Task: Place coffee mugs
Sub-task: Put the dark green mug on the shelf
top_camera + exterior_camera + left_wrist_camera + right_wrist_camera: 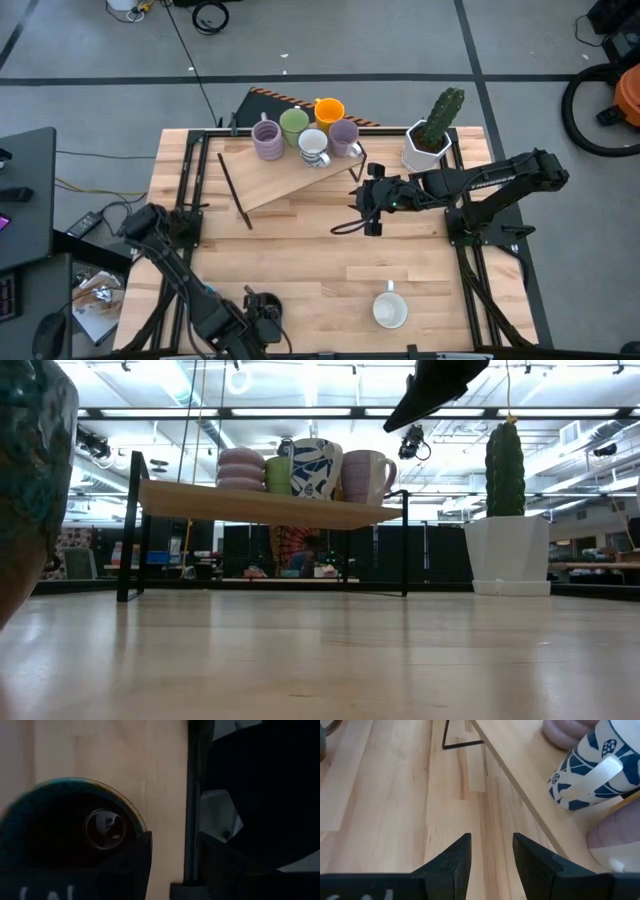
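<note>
Already five mugs stand on the wooden shelf (290, 175), the blue-patterned mug (313, 146) among them, while a white mug (390, 310) waits near the table's front edge. Beside the shelf's end, the right gripper (363, 197) hovers parted and empty; next it likely must fetch that mug. Down by the near-left corner, the left gripper (262, 305) sits over a dark mug (70, 827), fingers apart.

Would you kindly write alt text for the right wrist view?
The right hand, open and empty, hovers over the wooden table beside the raised shelf. A white mug with blue leaves stands on it between two lilac mugs.
</note>
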You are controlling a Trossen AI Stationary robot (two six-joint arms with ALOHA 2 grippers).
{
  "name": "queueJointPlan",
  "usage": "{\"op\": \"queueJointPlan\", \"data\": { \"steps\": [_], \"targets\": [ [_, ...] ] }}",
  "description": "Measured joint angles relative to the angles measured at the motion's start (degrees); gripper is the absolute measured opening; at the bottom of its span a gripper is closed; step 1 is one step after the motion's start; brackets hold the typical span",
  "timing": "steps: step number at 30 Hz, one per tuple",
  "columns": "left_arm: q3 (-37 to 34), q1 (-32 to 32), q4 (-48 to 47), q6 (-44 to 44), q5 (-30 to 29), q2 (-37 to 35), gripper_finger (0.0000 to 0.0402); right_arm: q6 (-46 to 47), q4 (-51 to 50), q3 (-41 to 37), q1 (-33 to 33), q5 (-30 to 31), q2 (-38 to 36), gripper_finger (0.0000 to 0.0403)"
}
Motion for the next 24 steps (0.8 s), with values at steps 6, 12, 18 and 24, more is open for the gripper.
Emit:
{"op": "queueJointPlan", "data": {
  "steps": [6,12,18,24],
  "targets": [
    [-0.14,0.00,-0.28,-0.45,-0.40,-1.88,0.0142,0.00,0.21,0.00,0.00,-0.13,0.00,0.0151],
    [-0.11,0.21,-3.07,-2.00,-1.80,-1.54,0.0127,0.00,0.46,0.00,0.00,-1.16,0.00,0.0151],
    [-0.15,0.35,-4.86,-2.15,-3.40,-1.00,0.0126,0.02,0.44,0.00,0.00,-1.49,-0.02,0.0151],
    [-0.13,-0.04,-5.81,-1.92,-3.41,0.90,0.0126,0.17,0.42,0.00,0.00,-1.49,-0.04,0.0151]
  ]
}}
